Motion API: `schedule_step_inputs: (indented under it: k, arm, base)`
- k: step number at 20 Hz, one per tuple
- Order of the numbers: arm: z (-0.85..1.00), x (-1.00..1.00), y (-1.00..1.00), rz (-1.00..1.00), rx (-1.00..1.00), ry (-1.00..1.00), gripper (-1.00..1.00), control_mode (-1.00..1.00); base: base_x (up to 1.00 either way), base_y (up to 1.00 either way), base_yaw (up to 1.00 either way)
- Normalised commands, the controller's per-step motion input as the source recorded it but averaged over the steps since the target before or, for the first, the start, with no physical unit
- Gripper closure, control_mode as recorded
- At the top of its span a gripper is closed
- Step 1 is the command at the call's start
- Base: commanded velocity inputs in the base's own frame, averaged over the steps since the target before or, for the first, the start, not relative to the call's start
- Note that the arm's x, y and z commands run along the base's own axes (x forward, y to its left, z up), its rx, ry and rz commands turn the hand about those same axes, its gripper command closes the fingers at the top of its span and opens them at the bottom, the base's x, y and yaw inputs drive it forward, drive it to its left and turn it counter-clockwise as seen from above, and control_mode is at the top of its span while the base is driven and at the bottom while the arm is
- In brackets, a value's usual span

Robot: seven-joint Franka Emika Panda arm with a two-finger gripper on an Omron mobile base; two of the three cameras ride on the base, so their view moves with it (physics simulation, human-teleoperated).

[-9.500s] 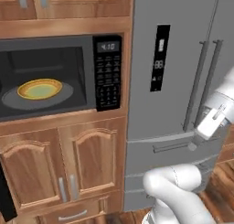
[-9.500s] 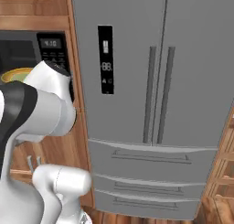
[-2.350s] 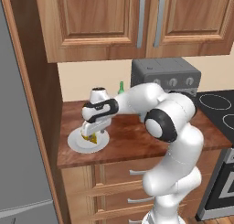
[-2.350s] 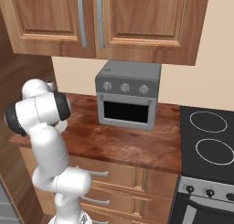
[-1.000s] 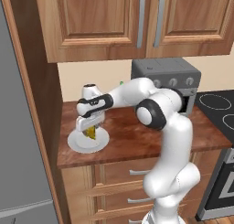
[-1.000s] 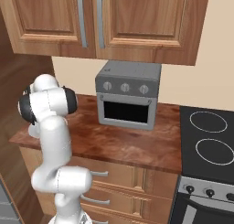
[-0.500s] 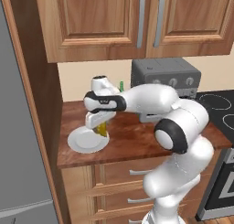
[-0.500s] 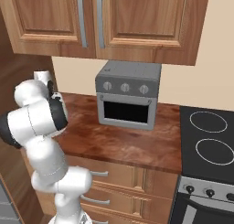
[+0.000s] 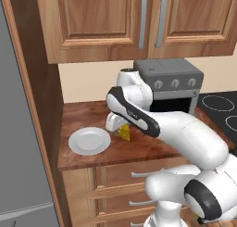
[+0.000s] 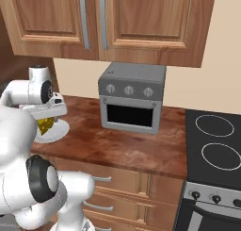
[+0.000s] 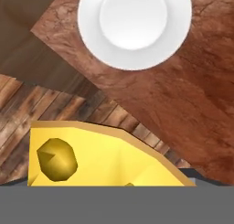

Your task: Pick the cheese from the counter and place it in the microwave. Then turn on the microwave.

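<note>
- Hovering over the counter (image 9: 139, 145), my gripper (image 9: 118, 128) hangs low above the reddish-brown top, just right of a white plate (image 9: 89, 141).
- The cheese (image 9: 124, 133) sits right at my jaws: in the left base view the yellow wedge pokes out under my hand at about 5 o'clock from it.
- In the hand view the cheese (image 11: 105, 157) lies pressed close at 6 o'clock, with the plate (image 11: 87, 22) up at 12 o'clock, well apart from it.
- In the right base view the cheese (image 10: 45, 125) shows beneath my hand.
- My jaws stand spread wide; whether they clamp the wedge or merely straddle it, I cannot tell.
- A grey toaster oven (image 10: 132, 103) stands on the counter at 3 o'clock from me.
</note>
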Motion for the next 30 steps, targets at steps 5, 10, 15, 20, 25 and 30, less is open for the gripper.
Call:
schedule_step_inputs:
  k: [5, 10, 15, 20, 25, 30]
  arm:
    - [0.93, -0.89, -0.37, 0.00, 0.02, 0.00, 1.00, -1.00]
    - [0.65, -0.68, -0.39, 0.00, 0.00, -0.05, 1.00, -1.00]
    - [0.23, -0.17, -0.26, 0.00, 0.00, -0.05, 1.00, -1.00]
    - [0.03, -0.10, -0.22, -0.01, 0.00, -0.03, 1.00, -1.00]
    - [0.00, -0.31, -0.34, -0.01, 0.03, -0.01, 1.00, -1.00]
    - [0.00, -0.04, -0.04, 0.00, 0.01, 0.00, 1.00, -1.00]
  base:
    - [0.00, 0.00, 0.00]
    - [0.00, 0.00, 0.00]
    - [0.00, 0.00, 0.00]
    - [0.00, 0.00, 0.00]
    - [0.00, 0.00, 0.00]
    - [0.00, 0.00, 0.00]
